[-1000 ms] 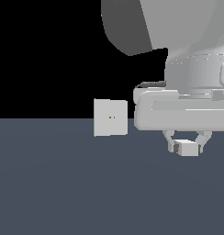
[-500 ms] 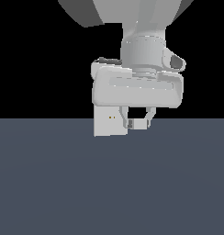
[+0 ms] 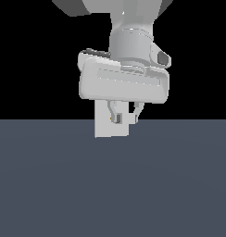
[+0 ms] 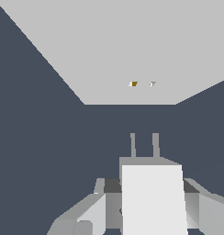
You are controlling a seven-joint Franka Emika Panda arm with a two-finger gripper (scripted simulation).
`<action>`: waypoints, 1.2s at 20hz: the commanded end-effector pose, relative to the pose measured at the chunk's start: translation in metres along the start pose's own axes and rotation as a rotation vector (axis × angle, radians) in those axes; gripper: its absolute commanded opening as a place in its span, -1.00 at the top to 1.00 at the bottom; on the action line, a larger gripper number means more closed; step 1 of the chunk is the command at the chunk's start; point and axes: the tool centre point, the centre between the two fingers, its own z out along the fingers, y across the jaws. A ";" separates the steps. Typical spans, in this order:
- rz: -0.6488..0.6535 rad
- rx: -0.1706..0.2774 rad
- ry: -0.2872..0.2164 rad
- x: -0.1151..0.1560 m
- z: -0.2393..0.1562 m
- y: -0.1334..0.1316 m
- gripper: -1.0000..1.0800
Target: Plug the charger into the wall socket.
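Note:
My gripper (image 3: 126,119) hangs right in front of the wall socket (image 3: 105,130), a flat light-grey upright plate partly hidden behind it. In the wrist view the gripper (image 4: 150,195) is shut on the charger (image 4: 153,202), an off-white block with two thin prongs (image 4: 144,145) pointing at the socket (image 4: 109,50). The socket's two small dots (image 4: 142,84) lie nearly in line with the prongs, and a gap of dark floor shows between the prongs and the plate. In the exterior view the charger blends with the plate between the fingers (image 3: 117,117).
A dark blue-grey floor (image 3: 113,185) spreads under the gripper and the socket. The background above it is black. The arm's large white-grey wrist body (image 3: 124,85) covers the top of the socket.
The gripper with the charger has moved from the exterior view's right to its left, and now stands in front of the socket, covering part of it.

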 end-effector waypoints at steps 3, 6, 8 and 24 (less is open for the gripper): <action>-0.001 0.000 0.000 0.000 0.000 0.000 1.00; -0.001 0.000 0.000 0.002 0.000 0.000 1.00; 0.000 0.000 0.000 0.005 0.001 0.000 1.00; -0.001 0.000 0.000 0.050 0.008 0.000 1.00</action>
